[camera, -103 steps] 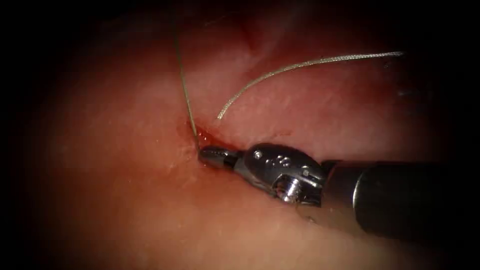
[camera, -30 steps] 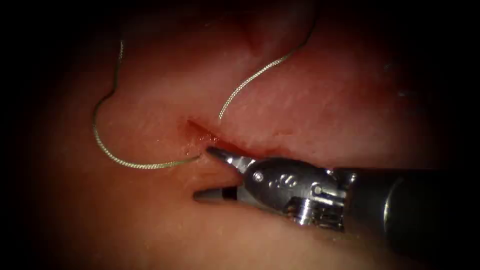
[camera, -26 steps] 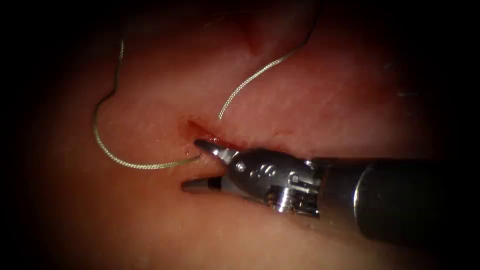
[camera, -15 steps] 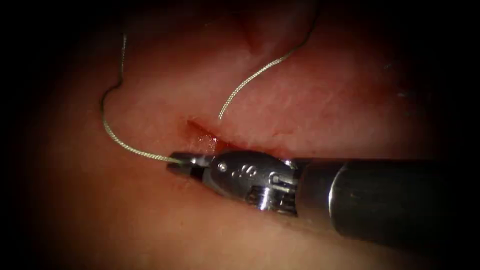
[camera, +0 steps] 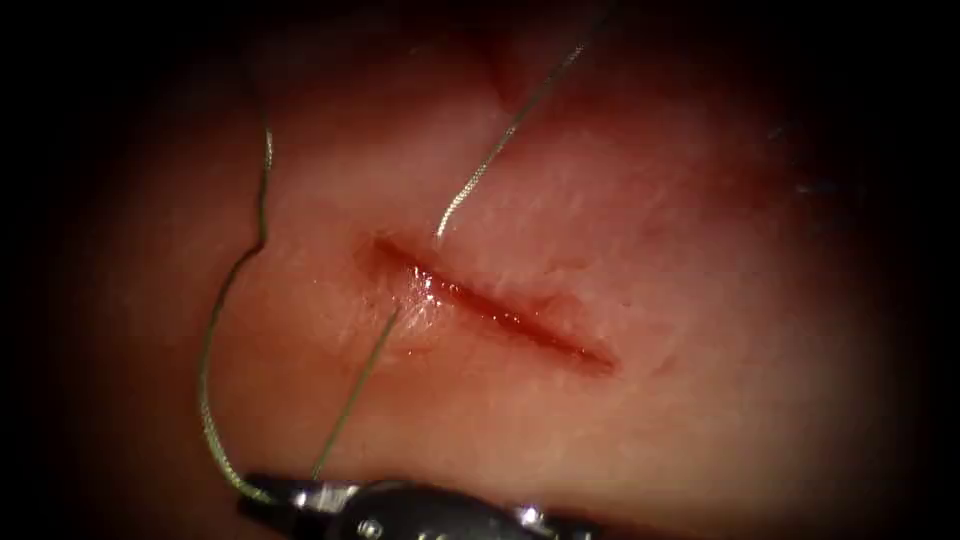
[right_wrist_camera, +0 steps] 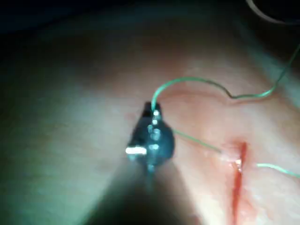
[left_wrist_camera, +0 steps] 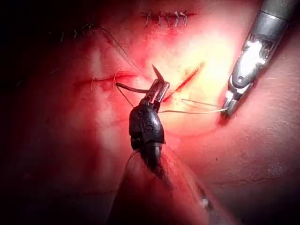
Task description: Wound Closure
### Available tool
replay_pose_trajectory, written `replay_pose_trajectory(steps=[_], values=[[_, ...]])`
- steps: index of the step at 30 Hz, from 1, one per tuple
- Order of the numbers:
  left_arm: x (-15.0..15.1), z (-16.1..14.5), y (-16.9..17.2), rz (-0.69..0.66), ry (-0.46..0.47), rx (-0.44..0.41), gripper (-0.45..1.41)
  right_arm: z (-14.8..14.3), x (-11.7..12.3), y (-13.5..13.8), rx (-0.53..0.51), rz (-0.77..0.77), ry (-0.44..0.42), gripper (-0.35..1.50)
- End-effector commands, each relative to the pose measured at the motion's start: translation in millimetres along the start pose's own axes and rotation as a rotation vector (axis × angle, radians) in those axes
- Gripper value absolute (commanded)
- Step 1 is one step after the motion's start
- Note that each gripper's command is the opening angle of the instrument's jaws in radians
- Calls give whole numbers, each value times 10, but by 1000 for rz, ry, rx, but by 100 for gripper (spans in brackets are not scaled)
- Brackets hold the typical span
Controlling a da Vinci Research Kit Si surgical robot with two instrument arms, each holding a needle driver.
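Pale pink tissue (camera: 700, 300) carries a glossy red cut (camera: 500, 310). The thread (camera: 215, 330) looks greenish-grey with a fine braided pattern. The right end effector (camera: 290, 495) is dark grey metal.

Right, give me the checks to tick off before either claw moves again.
1. Right claw grip: ok, shut on the thread below the cut.
2. Left claw grip: ok, it appears shut on the needle near mid-curve.
3. Needle out of the tissue: ok, it is held clear of the surface.
4. Thread across the cut: ok, it enters on the left side and a free end lies on the right.
5. Thread taut: not ok, a slack loop lies left of the cut.
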Motion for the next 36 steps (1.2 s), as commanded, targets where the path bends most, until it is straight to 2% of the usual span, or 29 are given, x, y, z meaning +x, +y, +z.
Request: replay_pose_trajectory(steps=[1, 5, 6, 8, 10, 12, 14, 18, 21, 25, 27, 30, 36], values=[[-6, 4, -4, 1, 1, -1, -45, 16, 12, -14, 21, -2, 19, -35], [-6, 4, -4, 1, 1, -1, -45, 19, 24, -24, 63, -5, 47, -35], [-6, 4, -4, 2, 1, -1, -45, 17, 24, -23, 70, -82, 51, -20], [-6, 4, -4, 2, 1, -1, -45, 9, 22, -18, 59, -133, 60, 69], [-6, 2, -4, 2, 2, -4, -45, -10, 15, -8, 0, -115, 49, 136], [-8, -1, -6, 2, 3, -7, -45, -35, 7, 7, -61, -100, 44, 148], [-8, -3, -8, 3, 4, -10, -45, -54, 2, 18, -78, -90, 61, 148], [-10, -8, -10, 8, -2, 0, -45, -94, -12, 49, -157, -51, 49, 133], [-11, -6, -10, 8, -2, 2, -45, -92, -19, 69, -205, -55, 35, 131], [-13, -1, -8, 5, -4, 6, -45, -61, -31, 102, -230, -135, 14, 130], [-16, 2, -8, 2, -5, 8, -45, -34, -42, 117, -223, -181, -8, 128], [-19, 2, -9, 4, -4, 12, -45, 0, -56, 128, -211, -204, -22, 128], [-20, 2, -8, 5, -7, 11, -45, 25, -69, 126, -179, -218, -63, 126]])
